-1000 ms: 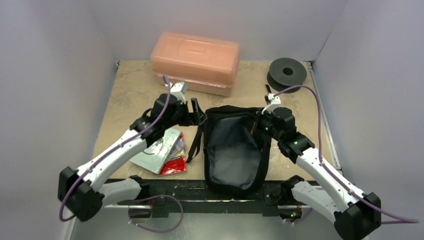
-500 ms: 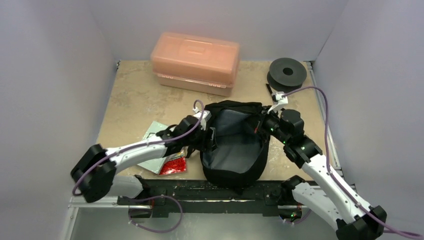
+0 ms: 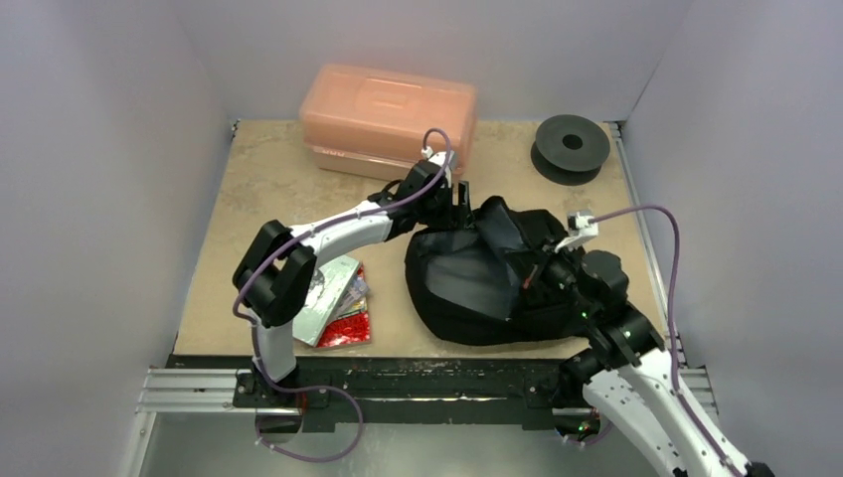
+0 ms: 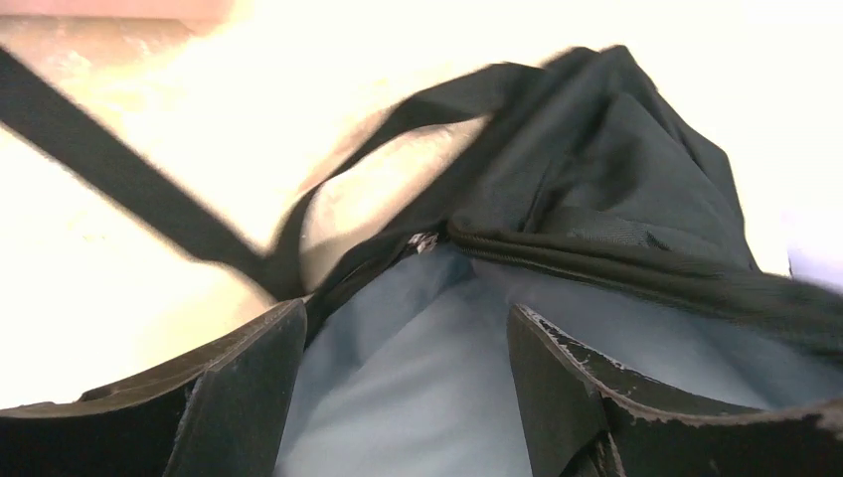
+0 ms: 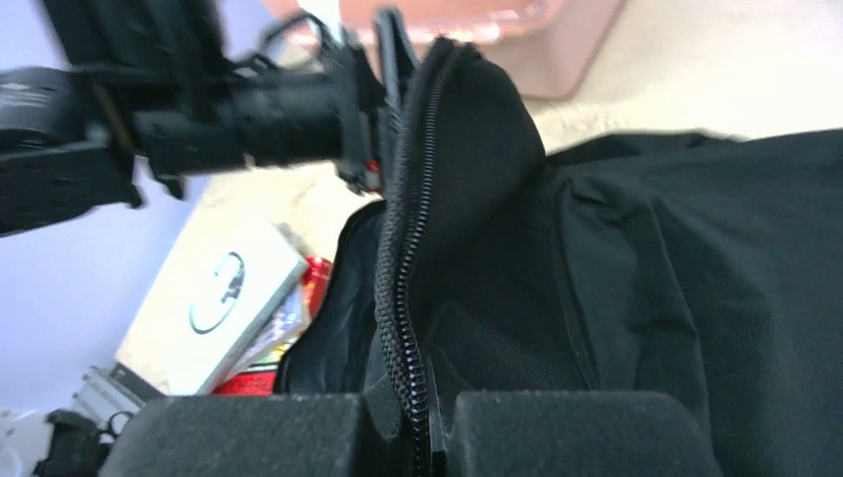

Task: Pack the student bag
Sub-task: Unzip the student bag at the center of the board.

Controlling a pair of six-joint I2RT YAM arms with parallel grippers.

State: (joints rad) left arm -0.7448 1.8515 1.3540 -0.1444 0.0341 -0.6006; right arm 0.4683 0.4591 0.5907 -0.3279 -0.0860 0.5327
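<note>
The black student bag (image 3: 487,283) lies slumped on its side in the middle of the table, its mouth and grey lining facing left and far. My right gripper (image 3: 540,275) is shut on the bag's zip edge (image 5: 403,298) at its right rim; the zip runs between the foam pads (image 5: 567,432). My left gripper (image 3: 461,205) is open at the bag's far rim, with the grey lining (image 4: 398,388) between its spread fingers (image 4: 249,383). A black strap (image 4: 119,179) runs off to the left.
A white booklet (image 3: 328,293) and a red packet (image 3: 346,328) lie left of the bag, near the front edge. The orange-pink plastic box (image 3: 388,114) stands at the back, just behind my left gripper. A black spool (image 3: 570,144) sits at the back right.
My left arm swung from the bag's left rim up to its far rim. My right gripper pulled the zip edge right and nearer. The bag turned and slumped to the right.
</note>
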